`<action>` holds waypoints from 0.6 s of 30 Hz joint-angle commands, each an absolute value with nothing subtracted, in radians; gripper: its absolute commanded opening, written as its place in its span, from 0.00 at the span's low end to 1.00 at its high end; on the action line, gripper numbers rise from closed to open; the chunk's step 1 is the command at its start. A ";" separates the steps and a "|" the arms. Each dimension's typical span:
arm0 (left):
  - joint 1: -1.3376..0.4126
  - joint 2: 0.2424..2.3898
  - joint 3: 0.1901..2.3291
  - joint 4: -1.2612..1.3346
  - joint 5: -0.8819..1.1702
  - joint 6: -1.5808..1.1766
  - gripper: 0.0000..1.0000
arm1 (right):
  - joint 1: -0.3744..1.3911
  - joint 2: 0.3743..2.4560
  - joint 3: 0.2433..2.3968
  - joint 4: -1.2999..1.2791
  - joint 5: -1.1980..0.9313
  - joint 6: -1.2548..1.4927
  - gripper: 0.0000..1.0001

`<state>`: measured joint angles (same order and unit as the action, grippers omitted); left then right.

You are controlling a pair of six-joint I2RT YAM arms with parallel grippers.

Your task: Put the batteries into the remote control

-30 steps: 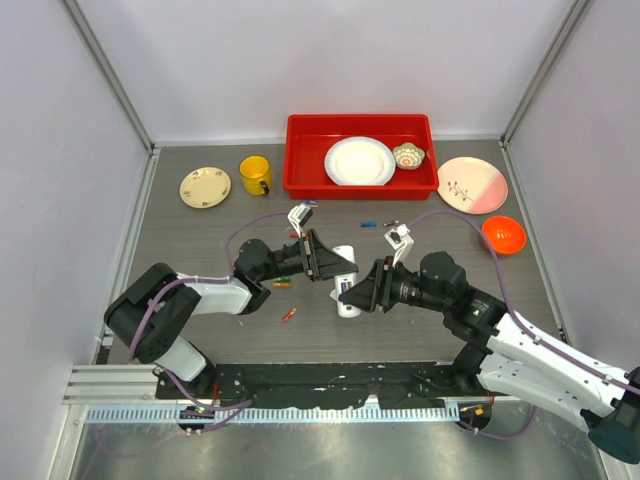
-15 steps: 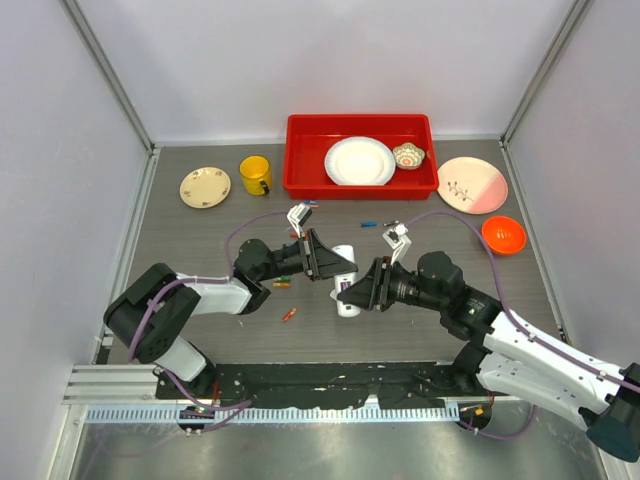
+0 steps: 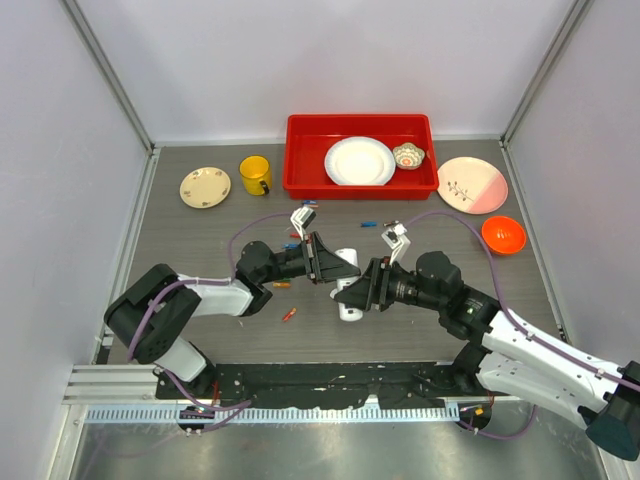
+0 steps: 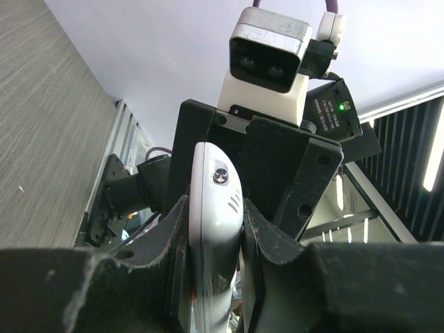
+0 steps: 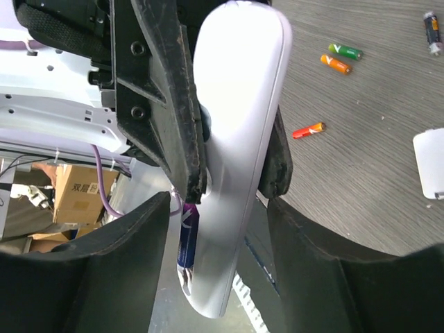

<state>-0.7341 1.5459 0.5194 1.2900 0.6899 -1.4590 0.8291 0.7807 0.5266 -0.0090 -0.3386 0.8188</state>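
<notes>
My left gripper (image 3: 338,268) is shut on the white remote control (image 3: 346,256) and holds it on edge above the table; the left wrist view shows it clamped between the pads (image 4: 215,229). My right gripper (image 3: 348,291) is open, and its fingers (image 5: 111,270) straddle the remote's (image 5: 236,139) lower end without gripping it. A purple battery (image 5: 187,239) sits in the remote's open side. The white back cover (image 3: 347,309) lies on the table below, and it also shows in the right wrist view (image 5: 430,163). Loose batteries lie around: green (image 5: 345,50), orange (image 5: 336,64), red (image 3: 289,314), blue (image 3: 369,224).
At the back stands a red bin (image 3: 300,185) with a white plate (image 3: 359,160) and a small bowl (image 3: 408,155) in it. A yellow mug (image 3: 255,175) and a cream plate (image 3: 205,186) are at the back left. A pink plate (image 3: 472,184) and an orange bowl (image 3: 503,234) are at the right.
My right gripper has opened wider round the remote. The left gripper, still holding the remote, has shifted slightly right.
</notes>
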 commanded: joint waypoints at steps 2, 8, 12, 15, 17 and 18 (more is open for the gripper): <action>-0.739 1.534 0.529 1.546 0.684 -1.445 0.00 | 0.827 0.749 0.601 -0.058 -0.319 0.772 0.65; -0.738 1.536 0.526 1.546 0.683 -1.434 0.00 | 0.813 0.700 0.657 -0.190 -0.290 0.709 0.64; -0.738 1.532 0.522 1.546 0.681 -1.430 0.00 | 0.810 0.681 0.649 -0.229 -0.288 0.696 0.62; -0.738 1.528 0.519 1.546 0.678 -1.428 0.00 | 0.810 0.676 0.638 -0.244 -0.273 0.693 0.61; -0.738 1.526 0.515 1.546 0.677 -1.428 0.00 | 0.808 0.678 0.635 -0.255 -0.268 0.690 0.61; -0.738 1.523 0.514 1.546 0.675 -1.430 0.00 | 0.808 0.678 0.632 -0.256 -0.265 0.690 0.60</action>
<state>-0.7376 1.5459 0.5190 1.2900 0.6888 -1.4513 0.8139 0.6868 0.6186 -0.2371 -0.2886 0.7155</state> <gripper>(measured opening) 0.297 0.610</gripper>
